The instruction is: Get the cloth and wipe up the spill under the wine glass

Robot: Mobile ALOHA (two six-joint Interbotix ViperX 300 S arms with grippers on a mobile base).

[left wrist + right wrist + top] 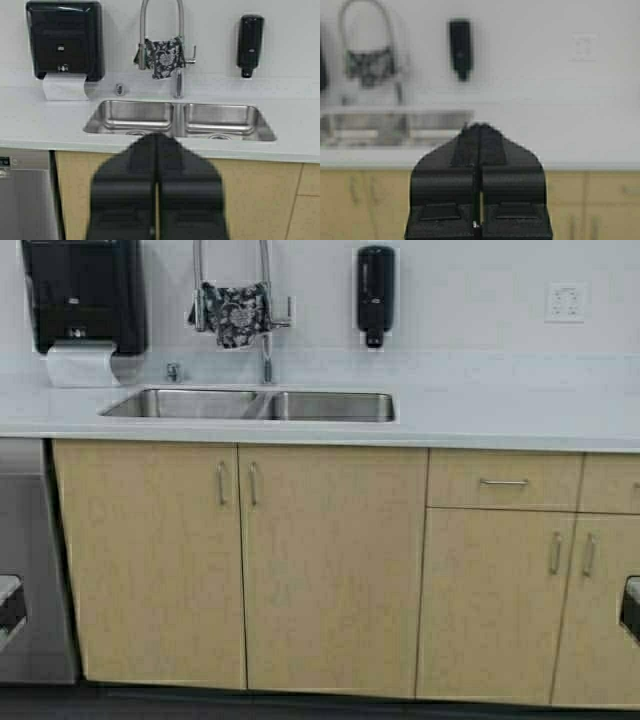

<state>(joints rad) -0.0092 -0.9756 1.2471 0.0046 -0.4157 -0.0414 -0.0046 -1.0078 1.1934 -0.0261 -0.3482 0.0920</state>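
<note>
The cloth (235,312), dark with a white floral pattern, hangs over the arched faucet (265,350) behind the sink; it also shows in the left wrist view (163,56) and, blurred, in the right wrist view (370,66). The wine glass and the spill are out of view. My left gripper (156,136) is shut and empty, held well back from the counter, facing the sink. My right gripper (480,126) is shut and empty, also held back, facing the counter right of the sink. In the high view only the arms' edges show, the left arm (10,605) low left and the right arm (631,608) low right.
A double steel sink (255,405) is set in a white counter (500,415). A black paper towel dispenser (83,295) and a black soap dispenser (375,295) hang on the wall. Wooden cabinets (330,560) stand below. A steel dishwasher (25,550) is at the left.
</note>
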